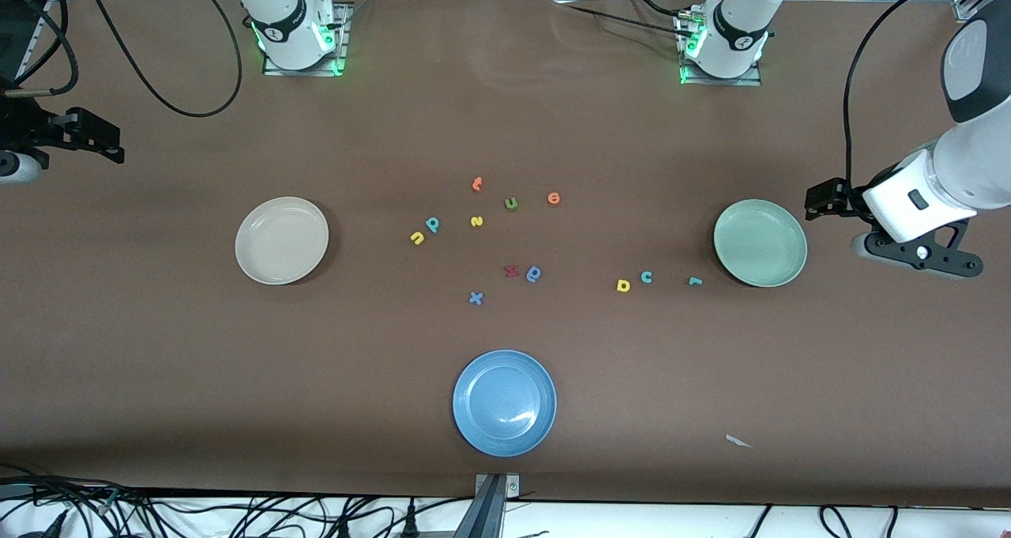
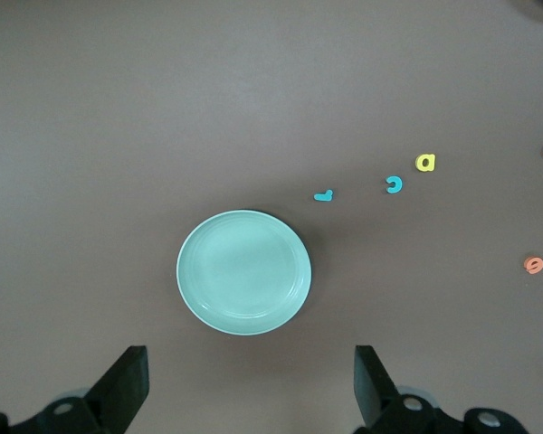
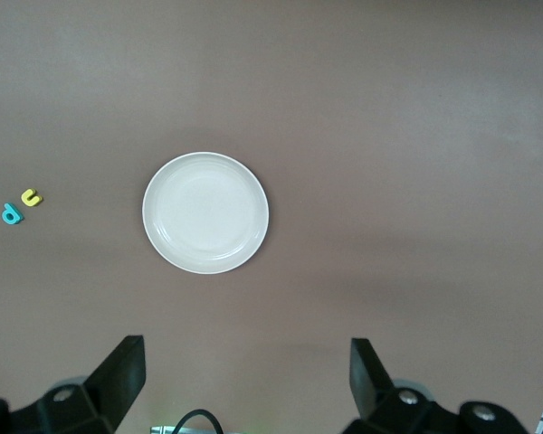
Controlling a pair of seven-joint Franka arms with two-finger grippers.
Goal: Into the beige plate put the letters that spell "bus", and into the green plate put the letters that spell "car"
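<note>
Brown table — blue plate, stray letters; both grippers spread, empty.

Foam letters on the brown table read as characters: teal "c", teal "r", yellow "a", yellow "u", orange "s", blue "x"; no labels legible elsewhere

Beige plate, green plate

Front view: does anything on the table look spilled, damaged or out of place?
One stray white scrap lies on the table, beside the blue plate toward the left arm's end; it belongs to nothing else. All three plates sit flat and empty.
</note>
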